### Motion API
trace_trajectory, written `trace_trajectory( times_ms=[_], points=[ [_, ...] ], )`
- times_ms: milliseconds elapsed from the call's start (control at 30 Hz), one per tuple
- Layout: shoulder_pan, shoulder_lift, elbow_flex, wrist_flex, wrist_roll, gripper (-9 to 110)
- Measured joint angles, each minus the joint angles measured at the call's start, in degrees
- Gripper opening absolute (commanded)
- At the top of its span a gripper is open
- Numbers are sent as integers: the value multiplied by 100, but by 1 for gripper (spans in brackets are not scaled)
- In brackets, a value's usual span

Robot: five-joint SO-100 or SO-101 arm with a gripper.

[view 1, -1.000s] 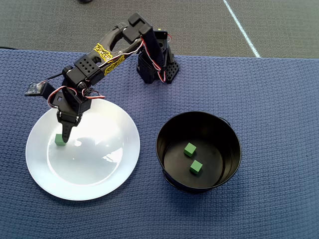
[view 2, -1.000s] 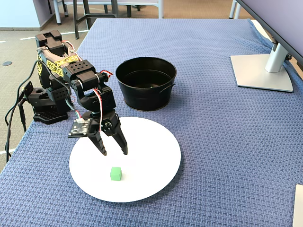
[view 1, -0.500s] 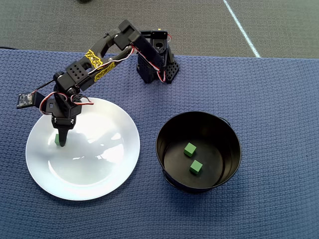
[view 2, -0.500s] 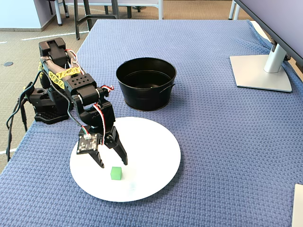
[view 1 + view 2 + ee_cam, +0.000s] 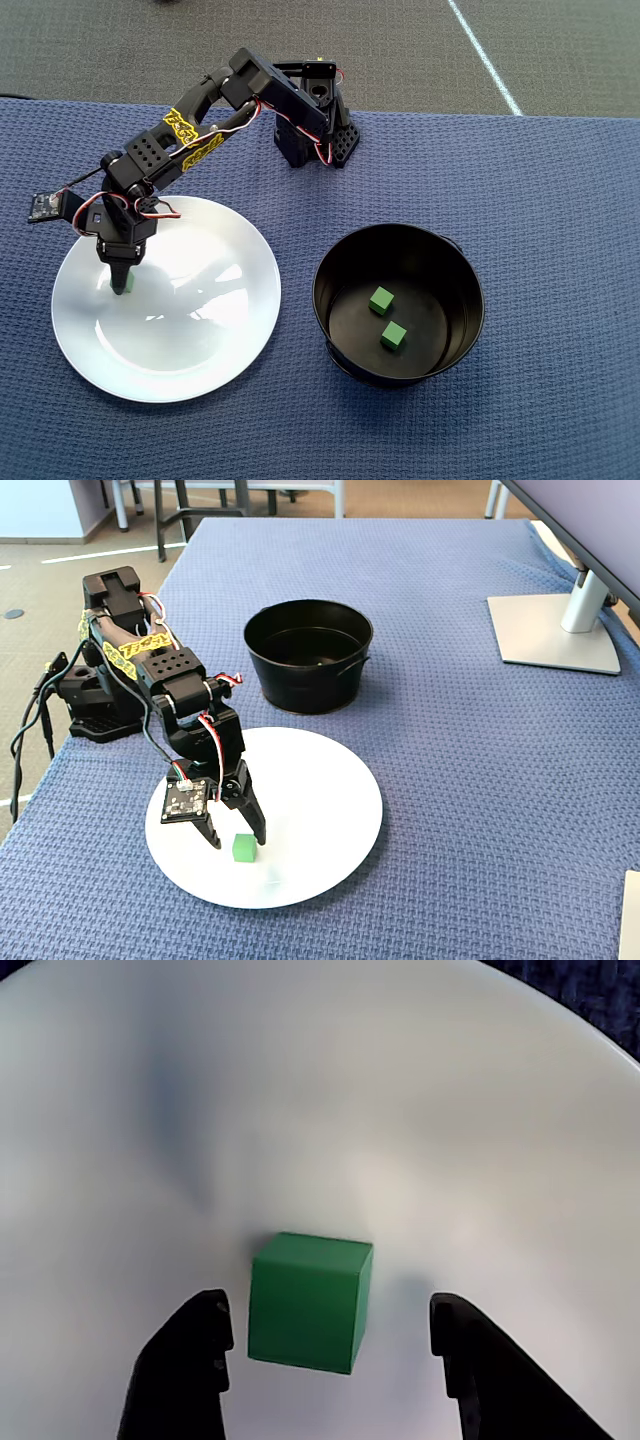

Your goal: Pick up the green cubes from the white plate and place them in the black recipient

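Blue woven desk (image 5: pixel 480 780) under everything. Large round glossy white plate (image 5: pixel 200 360) at 9 o'clock of the overhead view; black recipient (image 5: pixel 340 262), a straight-walled glossy bucket, at 3 o'clock of the plate, well apart from it. Inside the bucket, two green cubes (image 5: pixel 381 299) near each other on the floor.

One last green cube (image 5: pixel 308 1300) on the plate, between its centre and its 10 o'clock rim in the overhead view. Jaws apart, gripper (image 5: pixel 330 1335) straddling it: one black finger (image 5: pixel 195 1345) at 9 o'clock of the cube, just beside it, the other at 3 o'clock with a wider gap. Cube off-centre toward the 9 o'clock finger, turned slightly askew to the closing line. Small, matte, sharp-edged, no long axis. Touching or not: cannot tell for certain, though apparently not yet gripped.
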Motion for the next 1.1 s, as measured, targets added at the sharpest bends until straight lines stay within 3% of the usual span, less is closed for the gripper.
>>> trace_trajectory(
  times_ms=[400,600,933,1100],
  points=[
    [0,-132,0,0,53,21],
    [0,-167,0,-97,53,0],
    [0,-167,18,-360,325,0],
    [0,229,316,-448,1020,0]
  ],
)
